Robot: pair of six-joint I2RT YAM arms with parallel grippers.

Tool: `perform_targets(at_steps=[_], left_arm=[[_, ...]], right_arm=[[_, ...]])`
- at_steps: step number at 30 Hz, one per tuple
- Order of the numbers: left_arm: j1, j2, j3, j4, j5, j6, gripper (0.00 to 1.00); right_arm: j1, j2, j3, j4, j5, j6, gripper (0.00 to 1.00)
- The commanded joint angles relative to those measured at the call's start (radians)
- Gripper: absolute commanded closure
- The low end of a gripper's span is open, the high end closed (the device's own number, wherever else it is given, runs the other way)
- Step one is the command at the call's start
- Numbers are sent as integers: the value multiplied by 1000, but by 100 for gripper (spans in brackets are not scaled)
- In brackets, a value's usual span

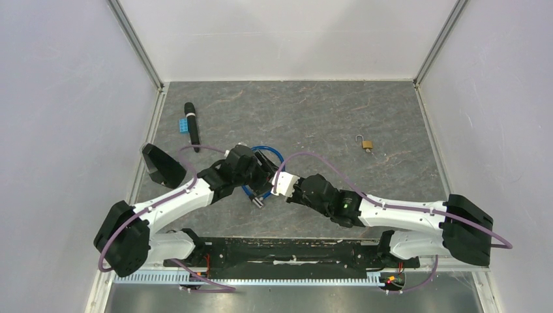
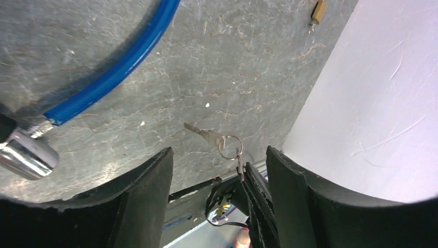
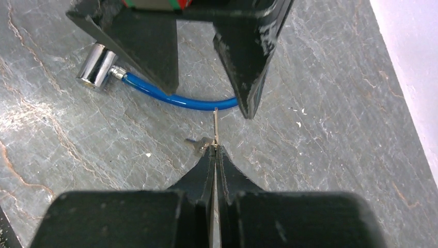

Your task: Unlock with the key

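At mid-surface | R hand clamped on key | L hand apart, straddling key | open room beyond; padlock nr R edge

Grey marbled table; black microphone lying at its far left, small blue block touching the microphone's left side; small brass padlock on the right, well apart from both; white walls around.
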Motion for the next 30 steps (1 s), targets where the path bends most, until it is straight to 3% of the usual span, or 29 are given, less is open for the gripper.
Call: perform_targets(at_steps=[1,17,24,29,30], left_arm=[[-32,11,39,74,-23,-114,31],[-74,17,45,81,-83,-190,65],[-77,5,43,82,-86,-198,96],[-78,-9,35,96,-94,-185,98],[-76,-13,36,99,-97,-169,98]], right_arm=[[23,-27,-7,77,80,-21,100],[61,-5,-5,91,139,-41,100],[68,4,0,92,147,-36,100],[70,-2,2,91,141,-7,100],[67,-7,2,85,134,5,96]])
